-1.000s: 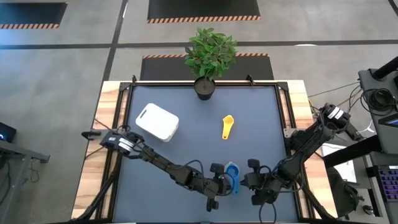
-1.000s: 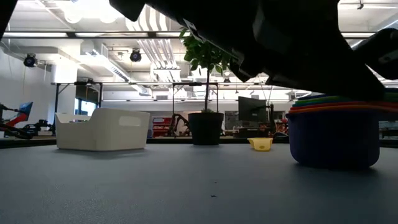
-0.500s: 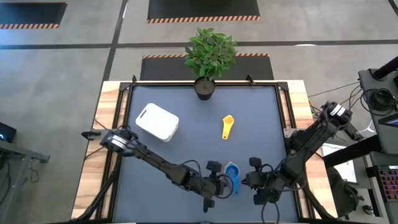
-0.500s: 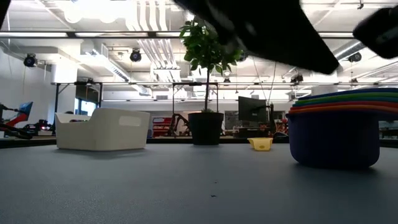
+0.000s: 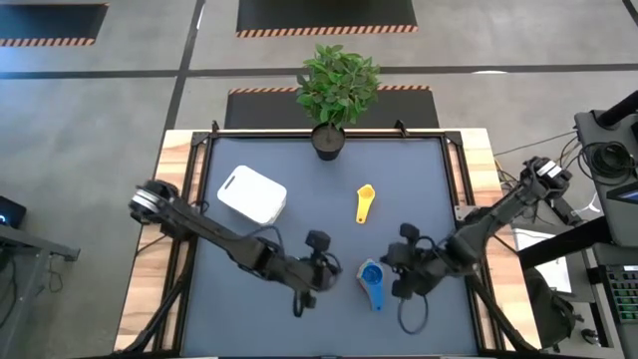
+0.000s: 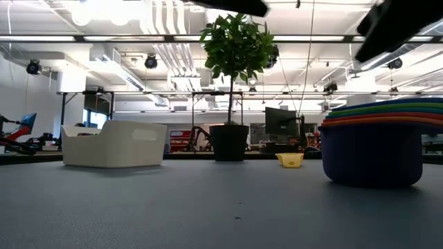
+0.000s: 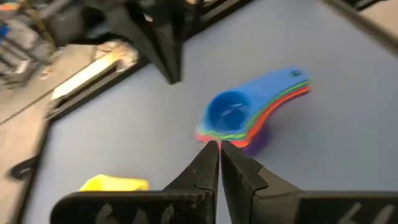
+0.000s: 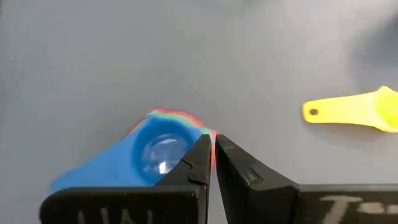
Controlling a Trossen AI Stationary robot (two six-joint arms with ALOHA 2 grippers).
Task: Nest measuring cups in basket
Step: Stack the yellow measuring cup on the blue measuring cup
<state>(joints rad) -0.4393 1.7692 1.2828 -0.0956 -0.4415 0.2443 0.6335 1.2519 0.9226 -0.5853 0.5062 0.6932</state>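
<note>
Table (image 5: 419, 175) | both arms pulled back off nested cups (image 5: 373, 280) | left pincer (image 5: 327, 276) clenched empty | right pincer (image 5: 396, 282) seemingly likewise

Even bright overhead light; ceiling strip lights (image 6: 104, 38) glare in low view; left wrist view motion-blurred; shadows soft, faint

stacked cups (image 5: 372, 281): blue top, then green, orange, red, purple | lone cup (image 5: 365, 202): yellow | basket (image 5: 252, 195): white | table (image 5: 419, 189): grey-blue | pot (image 5: 327, 142): black

Left claw (image 5: 321, 282) and right claw (image 5: 399, 281) backed off cup stack (image 5: 372, 276).
</note>
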